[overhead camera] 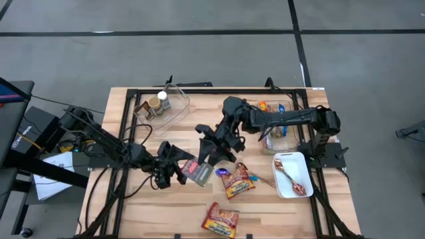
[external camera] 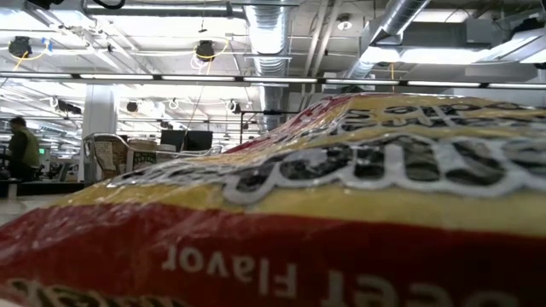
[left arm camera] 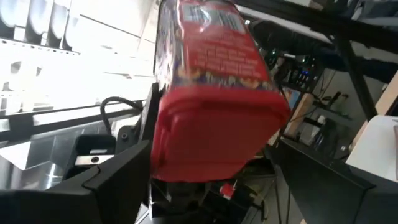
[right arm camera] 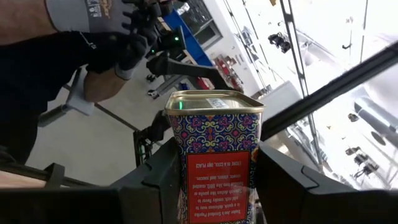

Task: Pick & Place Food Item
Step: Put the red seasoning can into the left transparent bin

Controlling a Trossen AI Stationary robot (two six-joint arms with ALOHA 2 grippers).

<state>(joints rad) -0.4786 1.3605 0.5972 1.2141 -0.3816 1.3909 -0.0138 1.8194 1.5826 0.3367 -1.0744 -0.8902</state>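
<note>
Left tool: spread as wide as it goes, gripping nothing, set high over the tabletop left of centre, with the red-lidded end of the spice tin poked in between its fingers, close against one and seemingly clear of the other. Just to the right, right tool: partly closed on that same tin, clamped across the patterned sides near the gold end, and so carrying the whole load alone. Reads as a hand-over caught midway, going by the layout. Main risk: letting go on the right before closing on the left, dropping the tin onto the wood to roll or skid on its smooth metal. Second risk: closing the left off-centre, pressing one side first and levering the tin askew in the right grip, with little resistance to expect from slick printed walls. Third: crowding, two sets of fingers on one short tin, and a knock likely on any further advance. Further right, the nearer snack packet and, toward the front edge, the front snack packet: both in the path of a fallen tin. Beyond those, the white tray, well apart. Past the table, a person's gloved hand in the right wrist view; worth watching for any reach inward.
</note>
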